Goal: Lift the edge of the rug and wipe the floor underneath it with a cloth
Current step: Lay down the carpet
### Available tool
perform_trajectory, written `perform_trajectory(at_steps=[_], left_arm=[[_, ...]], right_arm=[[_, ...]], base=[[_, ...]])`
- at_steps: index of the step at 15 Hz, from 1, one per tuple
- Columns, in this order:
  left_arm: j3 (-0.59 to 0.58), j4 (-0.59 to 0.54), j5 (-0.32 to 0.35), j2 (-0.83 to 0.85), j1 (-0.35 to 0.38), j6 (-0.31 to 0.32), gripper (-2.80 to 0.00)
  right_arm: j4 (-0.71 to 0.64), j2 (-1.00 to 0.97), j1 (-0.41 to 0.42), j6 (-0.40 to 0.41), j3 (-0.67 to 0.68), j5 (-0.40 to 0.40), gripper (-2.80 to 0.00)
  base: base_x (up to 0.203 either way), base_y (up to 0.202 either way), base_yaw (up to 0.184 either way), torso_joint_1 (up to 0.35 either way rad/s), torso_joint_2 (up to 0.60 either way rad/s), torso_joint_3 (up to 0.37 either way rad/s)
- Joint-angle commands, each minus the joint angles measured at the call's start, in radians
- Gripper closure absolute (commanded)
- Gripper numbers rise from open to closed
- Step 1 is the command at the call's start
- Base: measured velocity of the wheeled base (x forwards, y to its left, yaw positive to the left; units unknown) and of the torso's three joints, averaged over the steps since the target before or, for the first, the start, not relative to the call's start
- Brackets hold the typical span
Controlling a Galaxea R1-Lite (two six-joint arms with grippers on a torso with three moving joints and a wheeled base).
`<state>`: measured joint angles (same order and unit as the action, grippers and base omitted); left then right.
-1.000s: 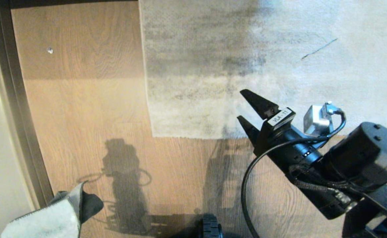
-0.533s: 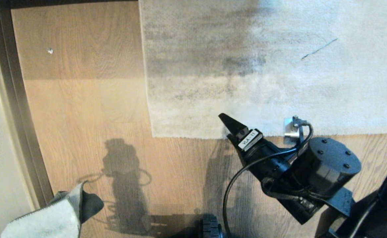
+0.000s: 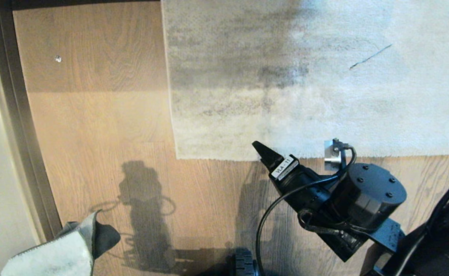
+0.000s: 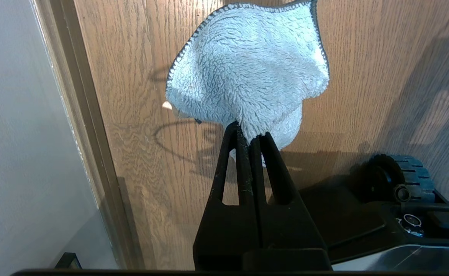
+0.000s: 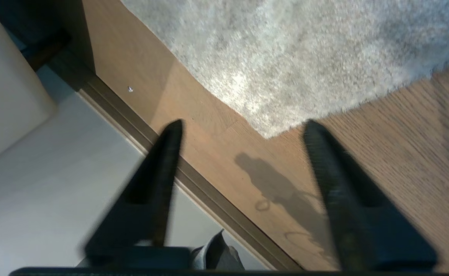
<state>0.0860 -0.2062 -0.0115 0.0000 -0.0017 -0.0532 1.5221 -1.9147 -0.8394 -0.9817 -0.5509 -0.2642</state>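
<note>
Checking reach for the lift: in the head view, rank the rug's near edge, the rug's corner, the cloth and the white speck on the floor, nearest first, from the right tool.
1. rug's near edge, right at the right tool.
2. rug's corner, to its left.
3. cloth, bottom left corner, in the left tool.
4. white speck, upper left on the floor.

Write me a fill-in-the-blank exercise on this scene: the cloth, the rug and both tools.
1. The left tool is shut on the ____.
2. The right tool has its fingers ____, with nothing between them.
3. The rug edge lies ____ on the floor, not lifted yet.
4. The right tool hovers near the rug's near edge, and in its wrist view the rug's ____ shows between its fingers.

Missing words: cloth; open; flat; corner
</note>
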Motion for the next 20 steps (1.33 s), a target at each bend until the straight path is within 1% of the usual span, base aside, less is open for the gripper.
perform_trajectory(at_steps=[1, 2, 5, 7, 9, 11, 12, 17, 20], left_arm=[[0.0, -0.001, -0.001, 0.0, 0.0, 0.0, 0.0], [0.0, -0.001, -0.001, 0.0, 0.0, 0.0, 0.0], [0.0, -0.001, -0.001, 0.0, 0.0, 0.0, 0.0], [0.0, -0.001, -0.001, 0.0, 0.0, 0.0, 0.0], [0.0, -0.001, -0.001, 0.0, 0.0, 0.0, 0.0], [0.0, -0.001, -0.001, 0.0, 0.0, 0.0, 0.0], [0.0, -0.001, -0.001, 0.0, 0.0, 0.0, 0.0], [0.0, -0.001, -0.001, 0.0, 0.0, 0.0, 0.0], [0.0, -0.001, -0.001, 0.0, 0.0, 0.0, 0.0]], right_arm=[[0.048, 0.01, 0.0, -0.006, -0.007, -0.028, 0.0], [0.047, 0.016, 0.0, -0.005, -0.02, -0.044, 0.0], [0.045, -0.02, 0.001, 0.015, -0.018, -0.05, 0.0], [0.045, -0.077, 0.004, 0.015, -0.017, -0.065, 0.0], [0.047, -0.151, 0.004, 0.015, -0.026, -0.098, 0.0], [0.048, -0.196, 0.005, 0.014, -0.071, -0.133, 0.0], [0.048, -0.21, 0.009, 0.015, -0.096, -0.139, 0.0], [0.048, -0.27, 0.106, 0.035, -0.159, -0.139, 0.0], [0.048, -0.311, 0.138, 0.035, -0.21, -0.139, 0.0]], base=[[0.0, 0.0, 0.0, 0.0, 0.0, 0.0], [0.0, 0.0, 0.0, 0.0, 0.0, 0.0], [0.0, 0.0, 0.0, 0.0, 0.0, 0.0], [0.0, 0.0, 0.0, 0.0, 0.0, 0.0], [0.0, 0.0, 0.0, 0.0, 0.0, 0.0], [0.0, 0.0, 0.0, 0.0, 0.0, 0.0], [0.0, 0.0, 0.0, 0.0, 0.0, 0.0], [0.0, 0.0, 0.0, 0.0, 0.0, 0.0], [0.0, 0.0, 0.0, 0.0, 0.0, 0.0]])
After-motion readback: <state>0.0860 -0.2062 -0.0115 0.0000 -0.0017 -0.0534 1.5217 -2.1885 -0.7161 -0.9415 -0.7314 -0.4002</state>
